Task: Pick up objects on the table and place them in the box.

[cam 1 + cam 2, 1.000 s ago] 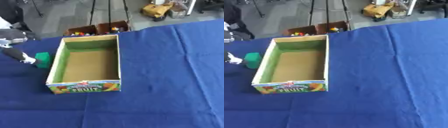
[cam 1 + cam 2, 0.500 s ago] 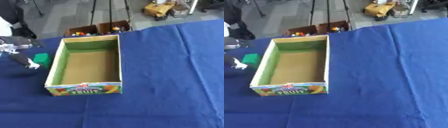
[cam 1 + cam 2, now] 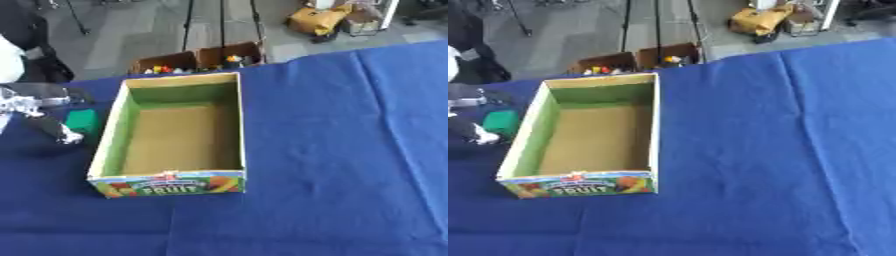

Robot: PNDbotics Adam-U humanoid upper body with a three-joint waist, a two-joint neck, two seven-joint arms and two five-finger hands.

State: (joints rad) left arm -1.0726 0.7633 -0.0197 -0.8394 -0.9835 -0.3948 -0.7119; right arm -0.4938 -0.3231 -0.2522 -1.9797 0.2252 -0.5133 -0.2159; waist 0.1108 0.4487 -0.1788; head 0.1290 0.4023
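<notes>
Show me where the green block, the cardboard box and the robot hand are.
green block (image 3: 83, 121), left eye view, top face.
cardboard box (image 3: 166, 183), left eye view, printed front wall.
left robot hand (image 3: 54, 131), left eye view, a finger.

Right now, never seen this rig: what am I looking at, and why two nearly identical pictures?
Both pictures come from the two eyes of a stereo camera in a humanoid robot's head, looking down at a table with a blue cloth. An open cardboard fruit box with green inner walls stands there, nothing visible inside. At its left lies a small green object. The robot's left hand is beside that object; whether it holds it, I cannot tell. The right hand is out of view.
</notes>
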